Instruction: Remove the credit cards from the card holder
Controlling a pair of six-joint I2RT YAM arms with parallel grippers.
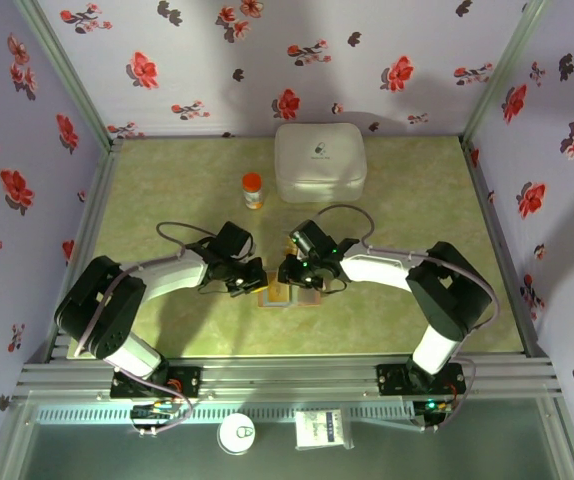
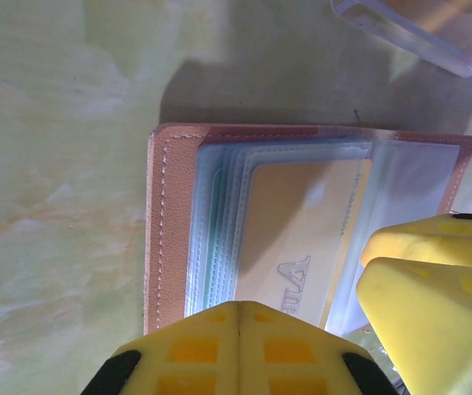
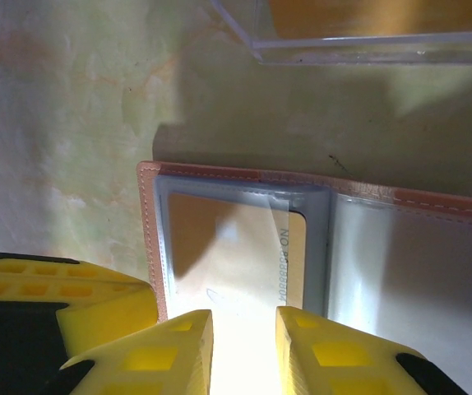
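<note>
The card holder (image 2: pixel 170 230) lies open on the table, brown border around clear sleeves. An orange-yellow credit card (image 2: pixel 302 222) sits inside the top sleeve; teal edges of other cards show beside it. My left gripper (image 2: pixel 240 309) is shut, its tips over the holder's near edge; I cannot tell whether it pinches anything. In the right wrist view the same card (image 3: pixel 219 247) lies in its sleeve in the card holder (image 3: pixel 148 230). My right gripper (image 3: pixel 244 321) hovers over it with jaws slightly apart. From above, both grippers (image 1: pixel 250 280) (image 1: pixel 300 278) meet over the card holder (image 1: pixel 279 295).
A clear plastic box (image 3: pixel 367 37) lies just beyond the holder, its corner also in the left wrist view (image 2: pixel 417 33). A large white rounded case (image 1: pixel 319 160) and a small orange-capped bottle (image 1: pixel 253 190) stand at the back. Floral walls enclose the table.
</note>
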